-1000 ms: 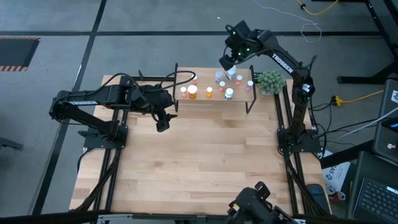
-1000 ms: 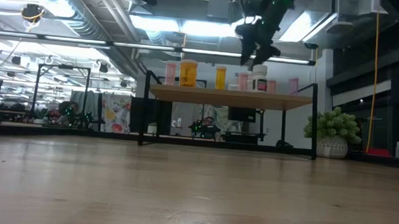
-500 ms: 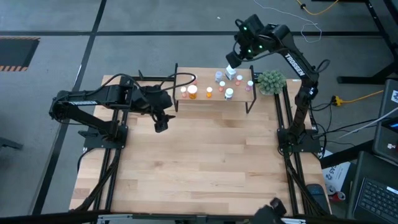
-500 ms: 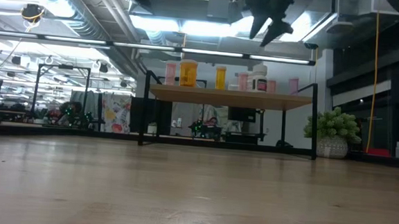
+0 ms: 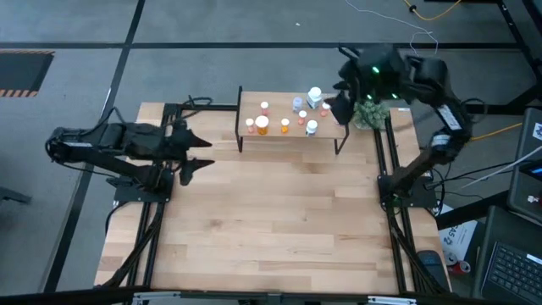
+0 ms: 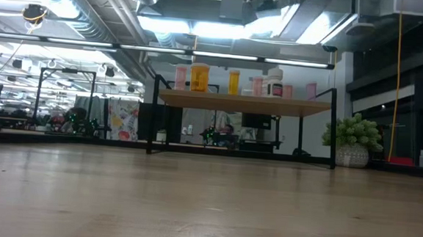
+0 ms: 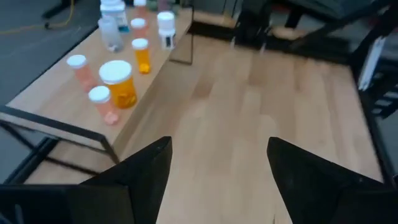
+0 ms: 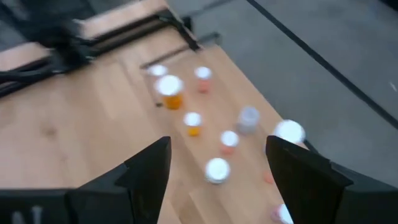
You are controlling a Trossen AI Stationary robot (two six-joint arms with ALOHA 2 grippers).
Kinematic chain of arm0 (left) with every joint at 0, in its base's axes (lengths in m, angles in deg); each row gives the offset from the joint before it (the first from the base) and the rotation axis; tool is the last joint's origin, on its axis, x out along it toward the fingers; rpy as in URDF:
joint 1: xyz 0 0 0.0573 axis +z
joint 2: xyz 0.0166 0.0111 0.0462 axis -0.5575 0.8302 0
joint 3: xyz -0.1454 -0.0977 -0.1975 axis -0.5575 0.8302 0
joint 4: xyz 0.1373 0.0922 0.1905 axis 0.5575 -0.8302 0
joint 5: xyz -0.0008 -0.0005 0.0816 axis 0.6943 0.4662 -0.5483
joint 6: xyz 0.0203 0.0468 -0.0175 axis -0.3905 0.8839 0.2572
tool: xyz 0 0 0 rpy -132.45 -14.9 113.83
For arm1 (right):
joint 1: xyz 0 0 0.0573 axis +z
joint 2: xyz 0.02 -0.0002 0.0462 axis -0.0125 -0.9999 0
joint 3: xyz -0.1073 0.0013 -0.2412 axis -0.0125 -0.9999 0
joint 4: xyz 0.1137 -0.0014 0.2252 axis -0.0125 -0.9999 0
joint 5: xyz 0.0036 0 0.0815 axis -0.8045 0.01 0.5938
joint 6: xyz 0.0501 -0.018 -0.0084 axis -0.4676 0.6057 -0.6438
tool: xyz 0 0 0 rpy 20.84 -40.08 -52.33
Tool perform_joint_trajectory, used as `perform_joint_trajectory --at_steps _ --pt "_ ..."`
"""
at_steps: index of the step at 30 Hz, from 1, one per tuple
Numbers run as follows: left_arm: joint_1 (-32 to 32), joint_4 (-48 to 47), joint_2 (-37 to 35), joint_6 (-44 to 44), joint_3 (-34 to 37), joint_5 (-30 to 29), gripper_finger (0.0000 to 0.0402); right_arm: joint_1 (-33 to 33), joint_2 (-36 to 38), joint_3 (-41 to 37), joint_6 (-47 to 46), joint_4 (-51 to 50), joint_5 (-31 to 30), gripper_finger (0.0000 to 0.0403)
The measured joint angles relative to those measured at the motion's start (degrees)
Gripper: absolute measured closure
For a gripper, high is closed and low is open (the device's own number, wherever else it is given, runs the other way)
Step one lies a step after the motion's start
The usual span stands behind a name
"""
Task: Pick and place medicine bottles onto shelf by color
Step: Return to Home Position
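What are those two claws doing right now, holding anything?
Left gripper: open, holding nothing, over the table's left side.
Right gripper: open, holding nothing, near the shelf's right end.

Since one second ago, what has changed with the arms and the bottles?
The right gripper moved right from above the big white bottle; it hangs over the right end of the shelf, beside the plant. The left gripper drew back toward the left edge of the table. Both jaws are open and empty. The medicine bottles stayed in place.

Green plant [image 5: 373,116] at back right corner of wooden table [image 5: 271,229]; yellow cable [image 5: 440,10] on floor beyond.
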Motion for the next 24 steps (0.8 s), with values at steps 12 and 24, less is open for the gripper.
perform_joint_trajectory --at_steps 12,24 --pt "-0.58 21.65 -18.18 1.03 26.5 0.11 0.014 13.02 25.51 -43.92 -6.73 29.04 -1.3 0.0139" --pt "-0.58 38.72 -30.17 1.49 44.1 0.47 0.014 24.65 50.47 -92.59 -11.06 75.37 -1.17 0.0139"
